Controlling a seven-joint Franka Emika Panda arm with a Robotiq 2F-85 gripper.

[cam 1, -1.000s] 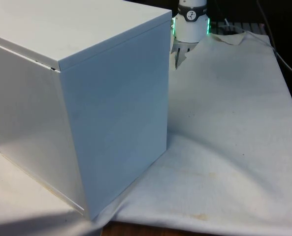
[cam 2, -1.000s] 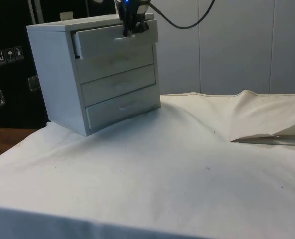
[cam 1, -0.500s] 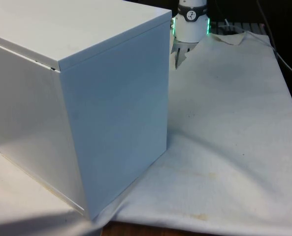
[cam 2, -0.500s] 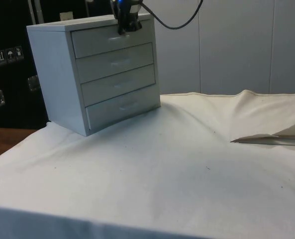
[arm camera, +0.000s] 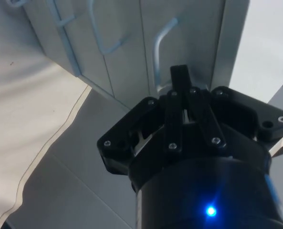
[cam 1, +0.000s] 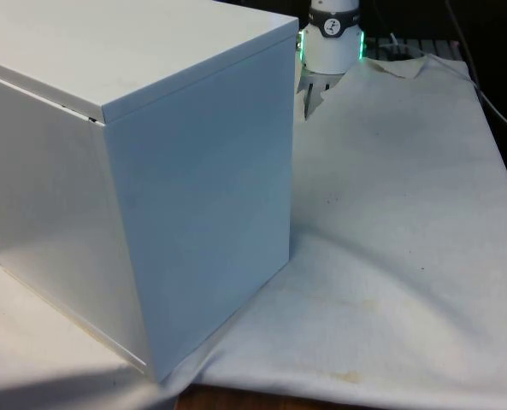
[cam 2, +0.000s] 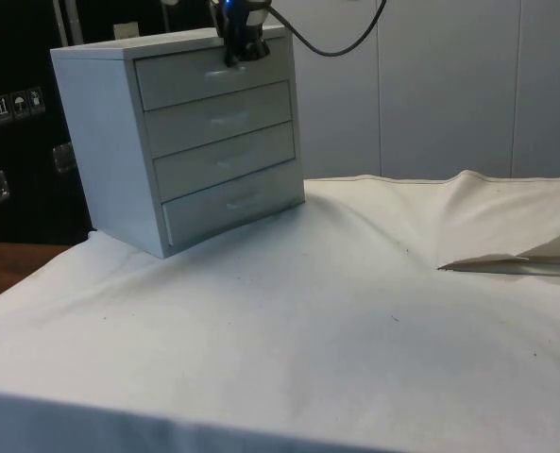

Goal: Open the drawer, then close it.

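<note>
A white chest of drawers (cam 1: 150, 171) turns its plain back and side to the front view. In the side view the chest (cam 2: 105, 142) shows its stacked drawers, all flush with the front. My gripper (cam 2: 234, 57) comes down from above onto the front of the top drawer (cam 2: 190, 80). In the wrist view the gripper (arm camera: 180, 82) has its black fingers drawn together at the lower end of the top drawer's pale U-shaped handle (arm camera: 156, 52), right against the drawer face. The handles of the lower drawers (arm camera: 103, 45) show beside it.
The white cloth (cam 2: 336, 311) spreads out in front of the chest. It has a raised fold (cam 2: 506, 260) at the side view's right. The robot's base (cam 1: 332, 43) stands behind the chest. The table's near edge (cam 1: 262, 395) shows under the cloth.
One second ago the top drawer stood pulled out with the gripper at its handle. By half a second ago it had been pushed in flush, and it has stayed so since.
</note>
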